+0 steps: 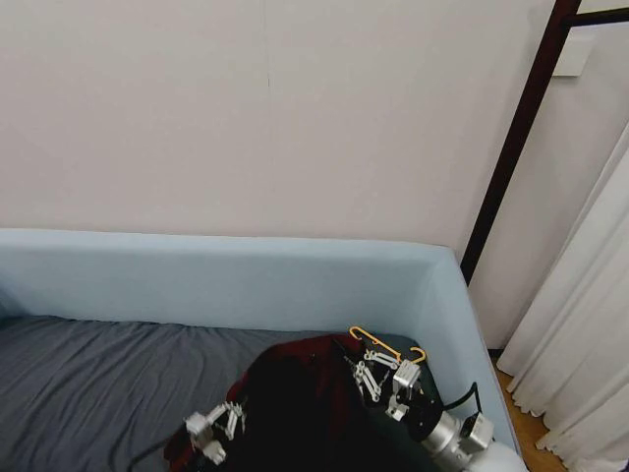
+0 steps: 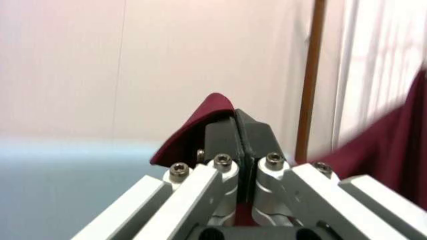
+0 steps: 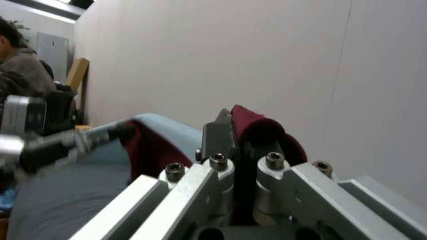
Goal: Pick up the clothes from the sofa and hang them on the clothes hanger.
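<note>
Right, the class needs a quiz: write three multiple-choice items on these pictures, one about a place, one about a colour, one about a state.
1. Where is the orange wire hanger?
A. On the floor
B. Next to the right tool, over the light blue padded sofa
C. Hooked on the curtain

2. What colour is the cloth garment?
A. Yellow
B. Dark red
C. White

3. What state is the left tool in?
A. Wide open and empty
B. Holding the hanger
C. Shut on the garment

Answers:
1. B: the head view shows it beside the right tool, near the sofa's corner.
2. B: dark red fabric shows in both wrist views.
3. C: the left wrist view shows a red fold pinched in it.
</note>
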Robot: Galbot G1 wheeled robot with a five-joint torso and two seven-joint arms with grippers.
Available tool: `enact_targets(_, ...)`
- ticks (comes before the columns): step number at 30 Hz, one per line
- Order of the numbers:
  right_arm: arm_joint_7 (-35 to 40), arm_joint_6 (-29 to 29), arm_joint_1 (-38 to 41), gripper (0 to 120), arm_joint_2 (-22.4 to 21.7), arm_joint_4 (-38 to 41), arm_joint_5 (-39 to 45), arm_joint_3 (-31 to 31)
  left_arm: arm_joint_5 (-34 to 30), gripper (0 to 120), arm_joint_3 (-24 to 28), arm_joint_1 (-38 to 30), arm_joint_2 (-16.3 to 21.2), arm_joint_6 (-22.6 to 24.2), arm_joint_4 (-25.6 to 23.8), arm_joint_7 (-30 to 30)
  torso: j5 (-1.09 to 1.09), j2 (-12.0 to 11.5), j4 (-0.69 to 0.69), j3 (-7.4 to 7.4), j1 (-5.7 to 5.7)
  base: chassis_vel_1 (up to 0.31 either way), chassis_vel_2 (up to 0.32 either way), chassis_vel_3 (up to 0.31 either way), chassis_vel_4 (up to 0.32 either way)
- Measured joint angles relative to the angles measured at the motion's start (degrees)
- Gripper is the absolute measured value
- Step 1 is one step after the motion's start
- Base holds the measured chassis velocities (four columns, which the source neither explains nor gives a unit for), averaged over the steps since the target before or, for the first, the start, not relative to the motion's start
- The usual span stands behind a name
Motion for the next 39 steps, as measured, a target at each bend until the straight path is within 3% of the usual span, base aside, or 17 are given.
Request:
enact_targets(2, -0.6, -0.8, 2.3, 0, -1.6, 0.8, 2.4, 0.5, -3.0, 0, -2.2, -1.5, 6.0, 1.9, -4.0, -1.8, -0.01, 0.0, 0.01, 0.00, 0.00, 0.000, 0.000, 0.000, 0.000)
enact_targets(3, -0.6, -0.8, 2.3, 0, -1.6, 0.8, 2.4, 0.5, -3.0, 0, -2.2, -1.5, 6.0, 1.9, -4.0, -1.8, -0.01, 0.0, 0.01, 0.00, 0.00, 0.000, 0.000, 0.000, 0.000)
enact_targets(6, -1.1, -2.4, 7.4, 0, -4.7, 2.5, 7.8, 1.0, -9.3, 0, -5.9, -4.5, 14.1, 4.8, -7.4, -4.1, -0.02, 0.0, 0.00, 0.00, 0.00, 0.000, 0.000, 0.000, 0.000)
enact_targets(7, -1.1, -2.4, 7.4, 0, -4.7, 2.5, 7.8, 1.0, -9.3, 0, -5.9, -4.5, 14.1, 4.8, -7.4, -4.1, -0.02, 0.0, 0.00, 0.00, 0.00, 0.000, 0.000, 0.000, 0.000)
enact_targets(10, -1.0, -3.5, 13.9, 0, -7.7, 3.6, 13.3, 1.2, -15.0, 0, -9.4, -8.0, 20.5, 6.6, -8.6, -6.6, -0.01, 0.0, 0.01, 0.00, 0.01, 0.000, 0.000, 0.000, 0.000)
enact_targets(17, -1.1, -4.3, 21.7, 0, -11.7, 3.7, 19.0, 1.2, -20.6, 0, -13.6, -12.3, 26.0, 8.2, -8.6, -9.6, -0.01, 0.0, 0.00, 0.00, 0.00, 0.000, 0.000, 0.000, 0.000)
enact_targets(22, -9.9, -4.6, 19.2, 0, -13.2, 2.7, 21.1, 2.0, -19.1, 0, -13.8, -9.6, 25.1, 8.5, -9.0, -9.6, -0.01, 0.0, 0.02, 0.00, 0.01, 0.000, 0.000, 0.000, 0.000)
enact_targets(24, -18.8, -4.7, 13.3, 0, -13.3, 2.0, 17.9, 2.2, -15.1, 0, -11.7, -6.8, 21.8, 8.4, -9.6, -9.2, 0.00, 0.0, 0.00, 0.00, 0.00, 0.000, 0.000, 0.000, 0.000)
enact_targets(25, -18.8, -4.7, 13.3, 0, -13.3, 2.0, 17.9, 2.2, -15.1, 0, -11.7, -6.8, 21.8, 8.4, -9.6, -9.2, 0.00, 0.0, 0.00, 0.00, 0.00, 0.000, 0.000, 0.000, 0.000)
enact_targets(28, -24.7, -5.1, 6.1, 0, -11.1, -0.3, 8.4, 1.2, -10.3, 0, -8.5, -3.6, 16.9, 8.4, -10.5, -8.0, 0.00, 0.0, -0.02, -0.01, -0.01, 0.000, 0.000, 0.000, 0.000)
enact_targets(34, -26.6, -5.8, 1.4, 0, -7.8, -6.2, -2.6, 0.4, -4.8, 0, -7.0, 0.0, 13.0, 8.6, -10.4, -5.1, 0.01, 0.0, 0.01, -0.01, 0.00, 0.000, 0.000, 0.000, 0.000)
enact_targets(39, -21.4, -7.2, -2.1, 1, -6.3, -9.2, -5.3, 0.4, -0.8, 0, -7.5, 1.8, 11.9, 10.5, -9.0, -6.6, 0.00, 0.0, 0.02, -0.01, 0.00, 0.000, 0.000, 0.000, 0.000)
